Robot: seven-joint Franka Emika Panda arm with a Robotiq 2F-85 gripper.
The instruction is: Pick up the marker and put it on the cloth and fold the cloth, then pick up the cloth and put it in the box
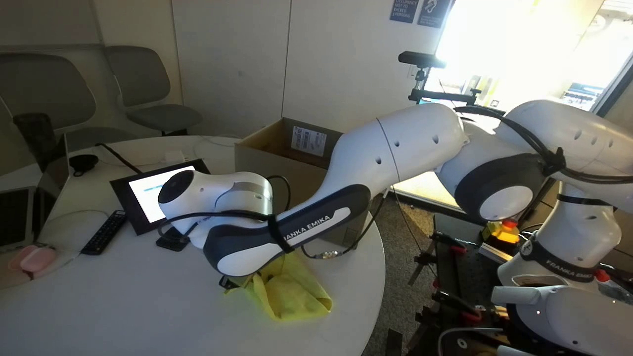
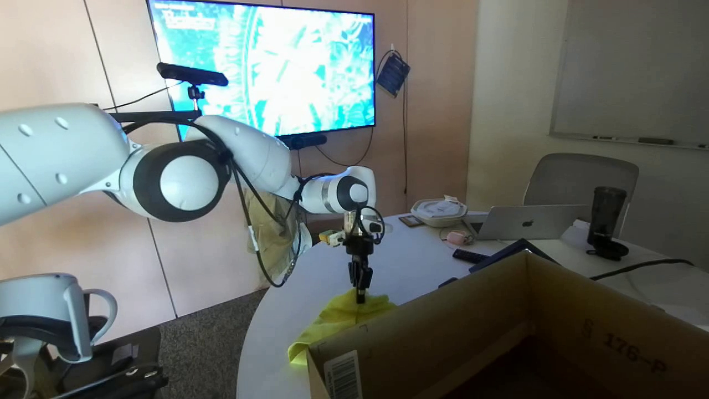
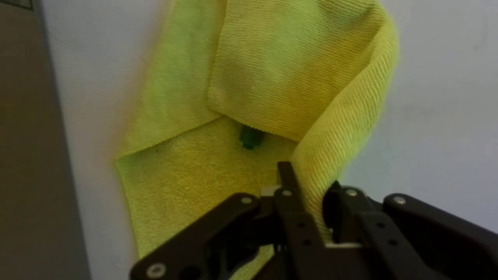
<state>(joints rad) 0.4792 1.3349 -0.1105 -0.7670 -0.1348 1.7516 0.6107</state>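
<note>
White table (image 1: 163,311): remote (image 1: 104,232) near screen (image 1: 145,198), pincer (image 3: 310,178) gripping cloth (image 3: 272,74) beside box (image 1: 282,165).

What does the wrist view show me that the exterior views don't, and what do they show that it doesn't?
Wrist view only: what looks like the marker, a dark green end poking out from under the folded cloth, and a clear look at cloth running between the fingers.

Exterior views only: the open top of the box, plus the remote control, small pink object and laptop farther along the table.

Shared: the cloth, the table and part of the box, standing beside the cloth.
</note>
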